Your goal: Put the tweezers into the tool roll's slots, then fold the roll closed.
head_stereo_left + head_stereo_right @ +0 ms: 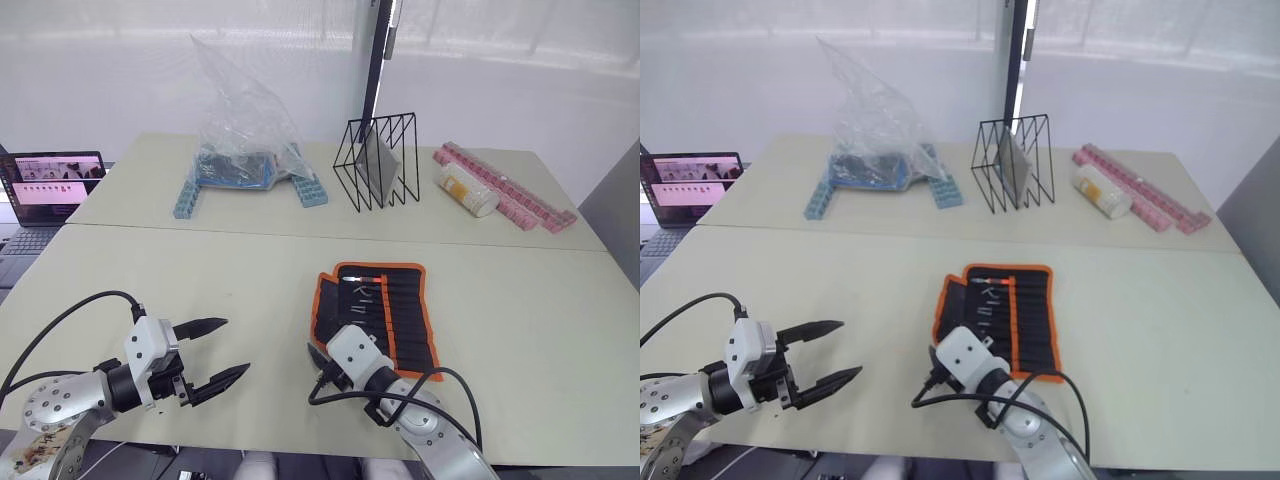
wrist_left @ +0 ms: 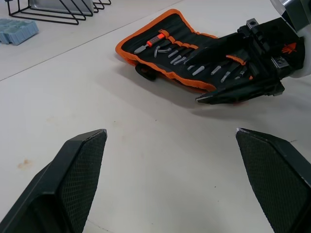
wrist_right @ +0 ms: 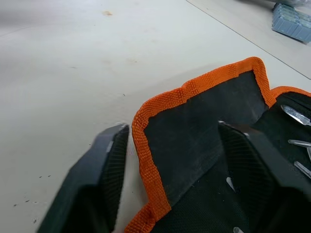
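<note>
Right gripper straddles the tool roll's near left flap, fingers parted and not yet pinched.

One finger sits outside the orange edging on the table, the other over the black inner face, so the hem lies between them. Silver-tipped tools, likely the tweezers though too small to be sure, already lie in the slots. To fold well, I'd close firmly on the hem itself, lift it just free, then carry it across without dragging the roll. Left gripper hangs wide open well to the left.
</note>
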`<act>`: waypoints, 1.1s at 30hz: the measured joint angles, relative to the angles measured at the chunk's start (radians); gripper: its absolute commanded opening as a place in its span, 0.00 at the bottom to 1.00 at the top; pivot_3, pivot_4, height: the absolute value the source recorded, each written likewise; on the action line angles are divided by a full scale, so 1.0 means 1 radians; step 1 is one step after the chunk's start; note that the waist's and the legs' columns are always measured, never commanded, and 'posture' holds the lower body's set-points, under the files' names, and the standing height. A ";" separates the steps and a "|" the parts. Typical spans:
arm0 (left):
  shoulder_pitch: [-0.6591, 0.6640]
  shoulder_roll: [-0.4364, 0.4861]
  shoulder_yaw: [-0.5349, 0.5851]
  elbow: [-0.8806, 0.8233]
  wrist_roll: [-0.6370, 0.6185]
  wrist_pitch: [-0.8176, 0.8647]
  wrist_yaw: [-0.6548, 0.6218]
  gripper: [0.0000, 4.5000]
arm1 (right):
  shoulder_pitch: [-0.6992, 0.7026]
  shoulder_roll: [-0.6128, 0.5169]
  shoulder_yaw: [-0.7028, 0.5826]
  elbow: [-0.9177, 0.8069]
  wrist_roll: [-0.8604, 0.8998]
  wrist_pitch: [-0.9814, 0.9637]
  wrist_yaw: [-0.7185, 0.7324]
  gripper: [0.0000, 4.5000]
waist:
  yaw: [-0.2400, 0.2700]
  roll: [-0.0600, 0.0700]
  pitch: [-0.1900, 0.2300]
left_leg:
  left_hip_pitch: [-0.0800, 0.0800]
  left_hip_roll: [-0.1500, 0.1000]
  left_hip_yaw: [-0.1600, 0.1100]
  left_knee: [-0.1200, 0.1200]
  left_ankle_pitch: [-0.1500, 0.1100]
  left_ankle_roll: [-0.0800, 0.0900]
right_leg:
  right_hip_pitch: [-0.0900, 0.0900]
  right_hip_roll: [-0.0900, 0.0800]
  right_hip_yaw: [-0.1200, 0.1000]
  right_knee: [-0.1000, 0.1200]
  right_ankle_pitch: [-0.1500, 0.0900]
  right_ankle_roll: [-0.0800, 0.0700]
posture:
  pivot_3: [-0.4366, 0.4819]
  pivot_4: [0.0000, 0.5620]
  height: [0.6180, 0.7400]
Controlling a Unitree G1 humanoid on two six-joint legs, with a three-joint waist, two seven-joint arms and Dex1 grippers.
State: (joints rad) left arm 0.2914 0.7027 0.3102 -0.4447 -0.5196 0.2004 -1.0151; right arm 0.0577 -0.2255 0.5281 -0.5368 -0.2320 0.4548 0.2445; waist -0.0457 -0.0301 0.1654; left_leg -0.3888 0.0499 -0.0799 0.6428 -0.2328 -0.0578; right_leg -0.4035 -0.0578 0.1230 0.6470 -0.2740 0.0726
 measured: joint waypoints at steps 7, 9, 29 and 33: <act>0.009 0.000 0.003 -0.010 -0.014 0.006 0.003 1.00 | 0.016 0.002 -0.002 0.009 -0.001 0.000 -0.003 0.02 | 0.000 0.000 0.000 | 0.000 0.000 0.000 0.000 0.000 0.000 | 0.000 0.000 0.000 0.000 0.000 0.000 | 0.48 0.27 0.82; 0.010 0.000 0.003 -0.015 -0.020 0.010 0.003 1.00 | 0.018 0.003 -0.005 0.010 0.000 0.000 -0.003 0.02 | 0.000 0.000 0.000 | 0.000 0.000 0.000 0.000 0.000 0.000 | 0.000 0.000 0.000 0.000 0.000 0.000 | 0.48 0.27 0.82; -0.254 0.052 -0.140 0.221 0.038 -0.080 -0.170 1.00 | 0.130 -0.304 -0.184 -0.027 0.392 -0.179 0.451 0.02 | 0.002 -0.001 0.000 | 0.001 0.000 0.000 0.000 0.000 0.000 | 0.002 0.000 0.000 0.000 0.000 0.000 | 0.48 0.27 0.82; -0.414 0.063 -0.254 0.377 0.134 -0.198 -0.272 1.00 | 0.152 -0.330 -0.212 -0.040 0.416 -0.190 0.478 0.02 | 0.004 0.000 0.000 | 0.001 0.000 0.000 0.000 0.000 0.000 | 0.002 0.001 0.000 0.000 0.000 0.000 | 0.48 0.27 0.82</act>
State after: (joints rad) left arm -0.1221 0.7655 0.0564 -0.0673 -0.3858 0.0026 -1.2876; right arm 0.2093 -0.5555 0.3162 -0.5772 0.1842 0.2646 0.7223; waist -0.0416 -0.0305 0.1655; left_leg -0.3882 0.0496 -0.0799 0.6432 -0.2326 -0.0576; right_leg -0.4018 -0.0570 0.1230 0.6474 -0.2739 0.0729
